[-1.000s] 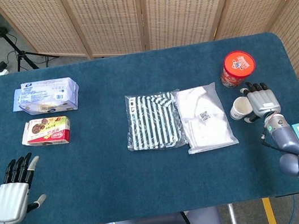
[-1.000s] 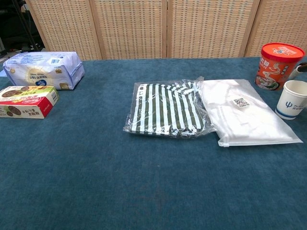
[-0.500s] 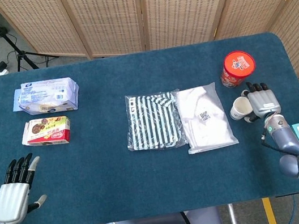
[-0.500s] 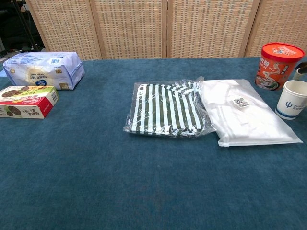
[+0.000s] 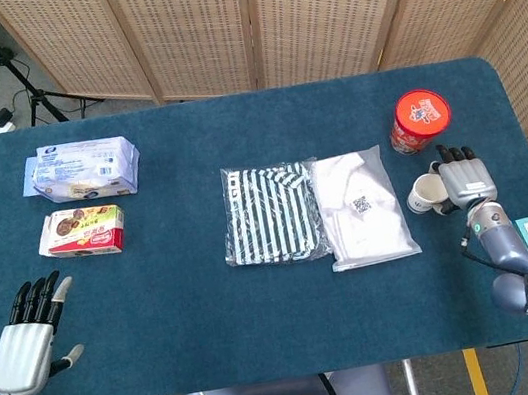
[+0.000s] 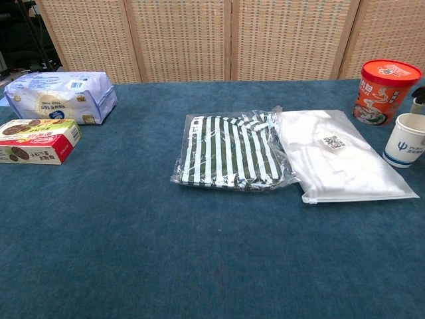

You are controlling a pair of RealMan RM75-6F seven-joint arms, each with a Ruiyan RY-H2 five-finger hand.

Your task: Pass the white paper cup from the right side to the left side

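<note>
The blue-covered bench (image 5: 269, 349) carries everything, and the task is at its first step: the grasp on the right side, with nothing carried across yet. At centre lie two bagged garments side by side, a striped one (image 5: 269, 213) and a white one (image 5: 362, 206). On the far left sit a pack of wipes (image 5: 83, 171) and a biscuit box (image 5: 83, 232). Near the right edge stands a red-lidded instant noodle tub (image 5: 421, 121).

The right hand (image 5: 466, 182) is just beside the white paper cup (image 5: 426, 193), its fingers (image 5: 456, 156) extended and curving round the cup's outer side; whether they actually press on the cup I cannot tell, and the cup looks to be standing on the bench, just beyond the white garment's edge. The left hand (image 5: 26, 337) waits at the near left corner, fingers straight and holding nothing.

My judgement: the next move calls for a firm closing round the cup, light enough not to crush the paper wall, then a lift clear of the garments towards the left hand.
</note>
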